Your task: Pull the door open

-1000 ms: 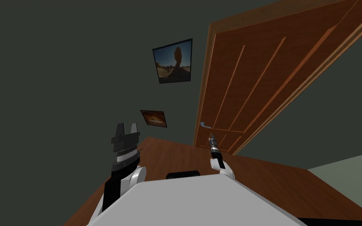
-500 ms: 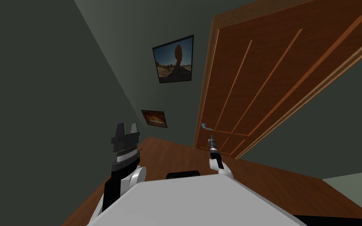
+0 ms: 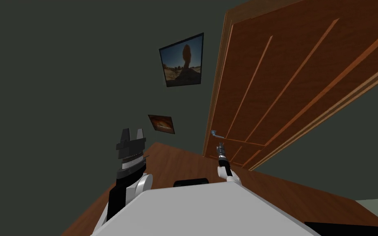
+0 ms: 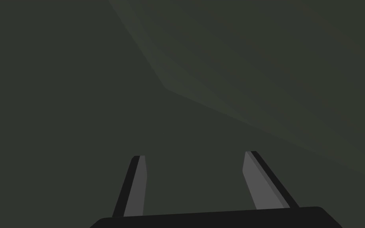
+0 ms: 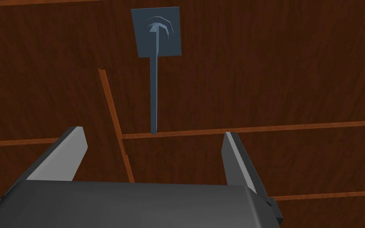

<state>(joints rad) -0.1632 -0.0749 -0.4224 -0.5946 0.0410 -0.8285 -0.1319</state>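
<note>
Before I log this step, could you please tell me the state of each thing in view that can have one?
Door: shut.
Handle: free, nothing gripping it.
Right gripper: open, empty, aimed at the handle.
Left gripper: open, empty.

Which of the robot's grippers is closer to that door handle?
Right. The right gripper, open, faces the door handle just short of its lever; the left gripper is raised well aside.
</note>
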